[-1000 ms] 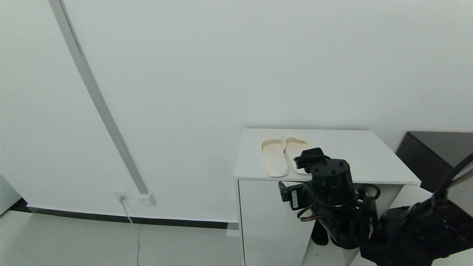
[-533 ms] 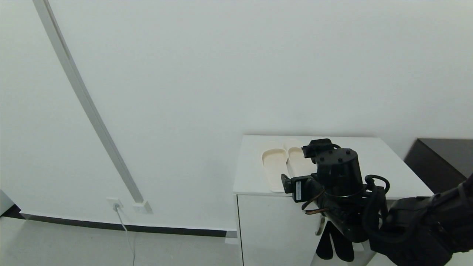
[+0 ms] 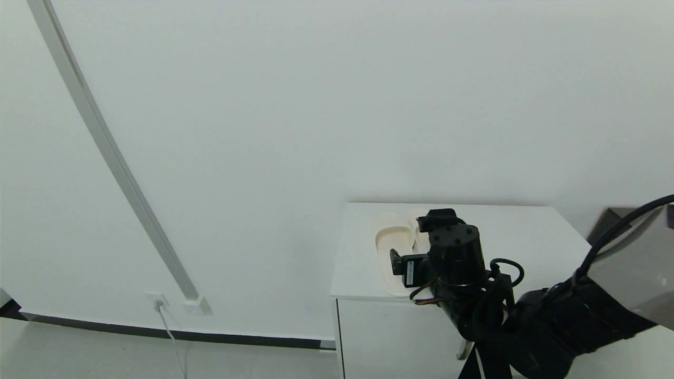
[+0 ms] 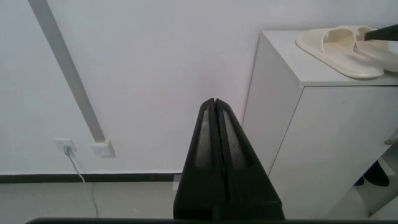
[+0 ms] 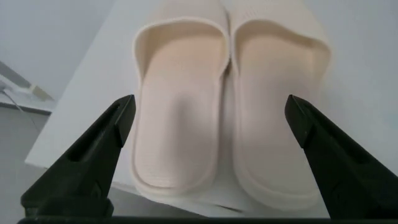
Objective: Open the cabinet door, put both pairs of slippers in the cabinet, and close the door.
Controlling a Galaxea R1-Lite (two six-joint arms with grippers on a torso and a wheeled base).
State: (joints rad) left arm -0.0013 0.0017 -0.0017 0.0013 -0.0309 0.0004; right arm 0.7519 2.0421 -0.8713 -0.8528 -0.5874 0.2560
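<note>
Your open right gripper [image 5: 209, 109] has moved across to straddle the cream foam slippers [image 5: 177, 106], nine o'clock on the white cabinet [image 3: 516, 231], ready to grasp; left gripper [image 4: 214, 109] closed.

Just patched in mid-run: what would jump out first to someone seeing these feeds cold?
A pair of cream slippers lies side by side on top of the white cabinet, with the right gripper open above them. After that, the left gripper, shut, held low beside the cabinet, and the grey conduit strip slanting down the bare wall to a socket.
</note>
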